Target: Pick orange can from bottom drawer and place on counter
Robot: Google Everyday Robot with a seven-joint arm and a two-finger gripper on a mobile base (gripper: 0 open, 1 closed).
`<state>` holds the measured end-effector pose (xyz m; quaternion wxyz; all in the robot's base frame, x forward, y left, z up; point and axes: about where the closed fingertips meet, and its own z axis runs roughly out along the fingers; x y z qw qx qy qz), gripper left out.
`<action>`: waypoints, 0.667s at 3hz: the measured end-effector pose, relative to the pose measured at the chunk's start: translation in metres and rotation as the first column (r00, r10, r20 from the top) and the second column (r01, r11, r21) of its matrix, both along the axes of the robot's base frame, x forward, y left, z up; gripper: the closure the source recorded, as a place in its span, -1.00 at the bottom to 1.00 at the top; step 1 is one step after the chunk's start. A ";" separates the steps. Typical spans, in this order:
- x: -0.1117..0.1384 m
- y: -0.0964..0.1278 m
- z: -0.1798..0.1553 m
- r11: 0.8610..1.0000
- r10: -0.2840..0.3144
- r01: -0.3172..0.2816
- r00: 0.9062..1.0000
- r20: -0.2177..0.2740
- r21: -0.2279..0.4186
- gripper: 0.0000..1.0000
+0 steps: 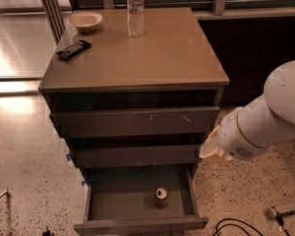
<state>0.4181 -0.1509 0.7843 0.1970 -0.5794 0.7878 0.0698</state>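
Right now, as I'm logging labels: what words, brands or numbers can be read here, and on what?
No text can be read.
On the water bottle: a label band, too blurred to read.
On the orange can in the bottom drawer: only its silver top shows, nothing legible.
On the black remote-like object on the counter: markings too small.
On the gripper, right of the middle drawer: no lettering visible.
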 end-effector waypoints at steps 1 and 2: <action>-0.011 -0.008 -0.068 1.000 0.011 -0.011 1.000 -0.021 -0.021 1.00; -0.021 -0.020 -0.175 1.000 0.005 -0.006 0.997 -0.079 -0.009 1.00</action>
